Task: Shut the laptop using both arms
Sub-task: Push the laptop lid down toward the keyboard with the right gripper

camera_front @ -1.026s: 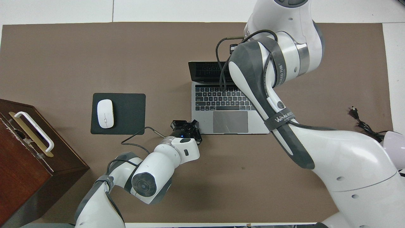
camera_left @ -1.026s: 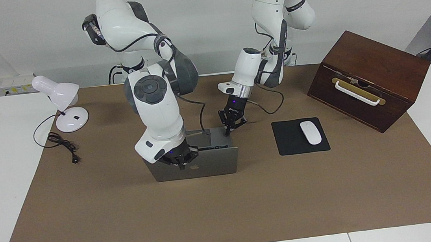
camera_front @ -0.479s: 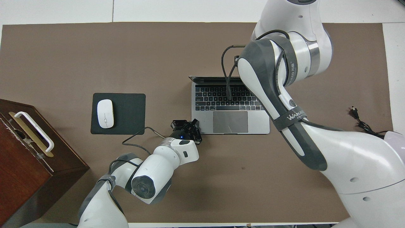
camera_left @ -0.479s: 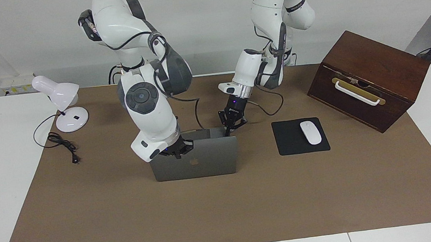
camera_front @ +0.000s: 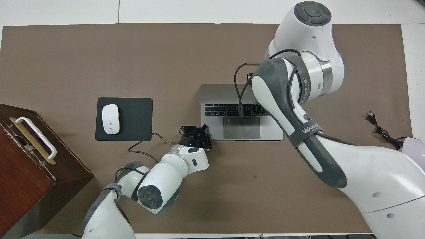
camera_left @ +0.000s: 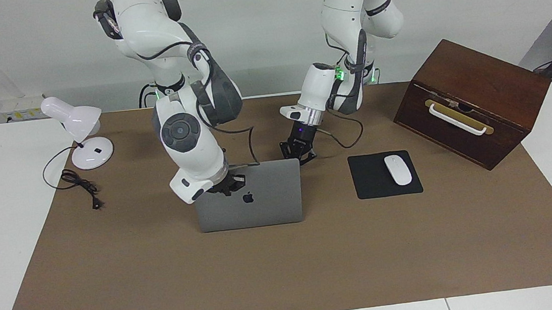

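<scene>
The silver-grey laptop (camera_left: 260, 204) stands in the middle of the brown mat, its lid with the dark apple logo tipped over the keyboard (camera_front: 229, 109), part-way down. My right gripper (camera_left: 224, 185) rests on the lid's top edge, toward the right arm's end; in the overhead view it is hidden under its own arm. My left gripper (camera_left: 298, 152) is low at the corner of the laptop's deck nearest the robots, toward the left arm's end, and shows at that corner in the overhead view (camera_front: 196, 132). The trackpad (camera_front: 241, 127) is uncovered.
A black mouse pad (camera_left: 375, 186) with a white mouse (camera_left: 398, 169) lies beside the laptop toward the left arm's end. A dark wooden box (camera_left: 473, 100) stands past it. A white lamp (camera_left: 78, 131) and its cord (camera_left: 79, 184) are at the right arm's end.
The lid has swung from leaning back, through upright, to tipping over the keyboard. My right gripper has moved with its top edge toward the robots. My left gripper has stayed at the deck's corner.
</scene>
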Tool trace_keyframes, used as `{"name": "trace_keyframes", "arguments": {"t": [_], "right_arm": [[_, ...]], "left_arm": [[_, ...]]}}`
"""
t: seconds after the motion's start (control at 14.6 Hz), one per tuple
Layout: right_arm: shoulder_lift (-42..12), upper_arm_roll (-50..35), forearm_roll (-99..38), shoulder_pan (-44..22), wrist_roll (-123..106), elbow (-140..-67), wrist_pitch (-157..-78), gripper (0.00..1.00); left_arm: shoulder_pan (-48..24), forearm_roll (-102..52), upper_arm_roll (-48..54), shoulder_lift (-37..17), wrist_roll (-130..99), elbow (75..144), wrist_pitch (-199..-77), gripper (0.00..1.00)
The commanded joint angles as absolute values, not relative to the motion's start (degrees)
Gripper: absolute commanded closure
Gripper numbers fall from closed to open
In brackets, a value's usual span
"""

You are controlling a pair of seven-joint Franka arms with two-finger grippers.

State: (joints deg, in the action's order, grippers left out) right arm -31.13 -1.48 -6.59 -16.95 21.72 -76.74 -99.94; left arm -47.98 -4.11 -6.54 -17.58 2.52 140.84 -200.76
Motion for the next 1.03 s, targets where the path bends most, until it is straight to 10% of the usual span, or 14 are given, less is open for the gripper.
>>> {"name": "trace_keyframes", "arguments": {"t": [0.0,0.96], "right_arm": [[-28.13,-2.11,-9.57,-16.52,20.56,-83.66,-103.35,1.00],[-27.16,-2.02,-10.72,-16.96,20.30,-93.25,-113.90,1.00]], "left_arm": [[-49.31,-4.48,-7.65,-20.92,3.43,143.52,-200.74,1.00],[-50.45,-4.48,-7.65,-20.92,3.60,147.48,-200.74,1.00]]}}
